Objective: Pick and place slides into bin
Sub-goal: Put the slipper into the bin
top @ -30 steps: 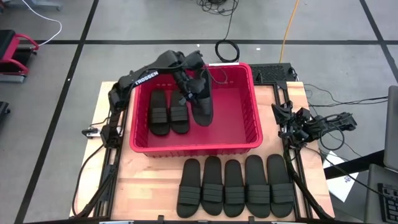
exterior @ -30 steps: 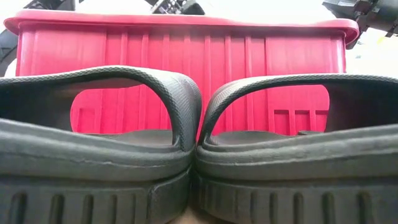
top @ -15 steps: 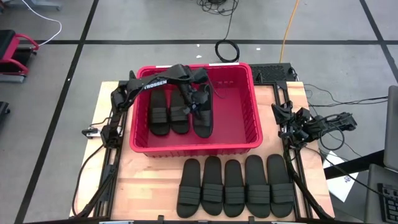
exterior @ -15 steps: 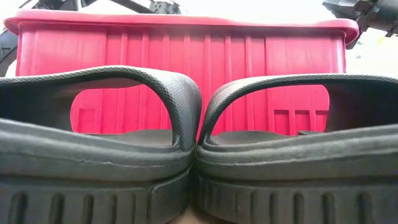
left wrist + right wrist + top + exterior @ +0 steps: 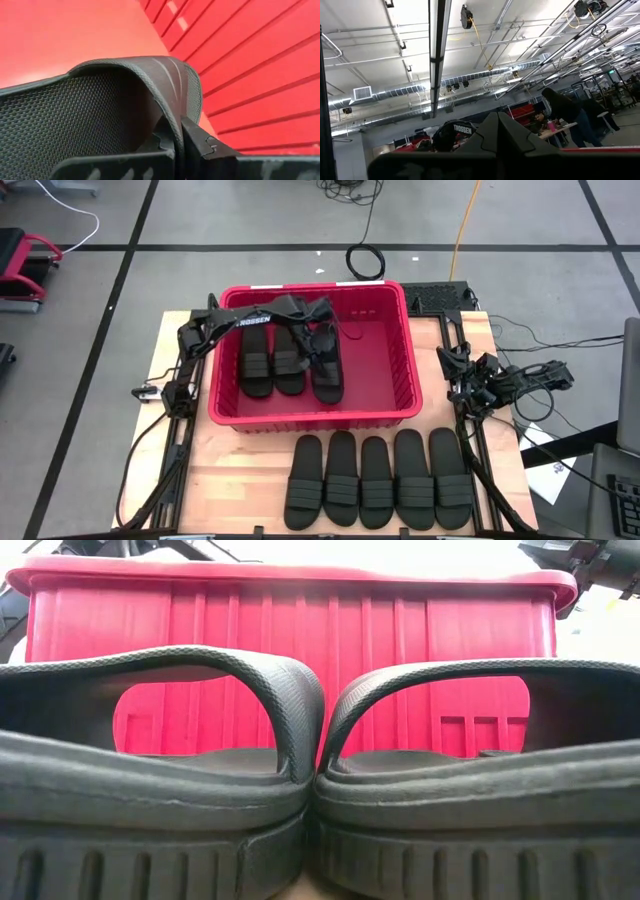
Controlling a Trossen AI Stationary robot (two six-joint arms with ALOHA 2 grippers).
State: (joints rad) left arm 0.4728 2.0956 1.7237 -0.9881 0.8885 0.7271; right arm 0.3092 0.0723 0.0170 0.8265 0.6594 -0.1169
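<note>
The red bin stands at the table's middle and holds three black slides. Two of them lie side by side at its left. My left gripper reaches into the bin from the left and is shut on the third slide, which lies next to them. Several more slides lie in a row on the table in front of the bin. Two of these fill the low view. My right gripper waits at the table's right edge. My left gripper pinches the third slide's ribbed strap at its edge, one finger under the strap inside the slide and the other finger outside. It comes slanting down from the far left. The slide lies about level in the bin, sole down.
The bin's right half is bare red floor. The bin's near wall rises behind the row of slides. Cables and a dark plate lie beyond the table's far right corner. People work at tables far off.
My left gripper has gone down into the bin and a little toward the near edge, still shut on the slide. The slide has come down from a raised, tilted pose and now lies beside the two others.
</note>
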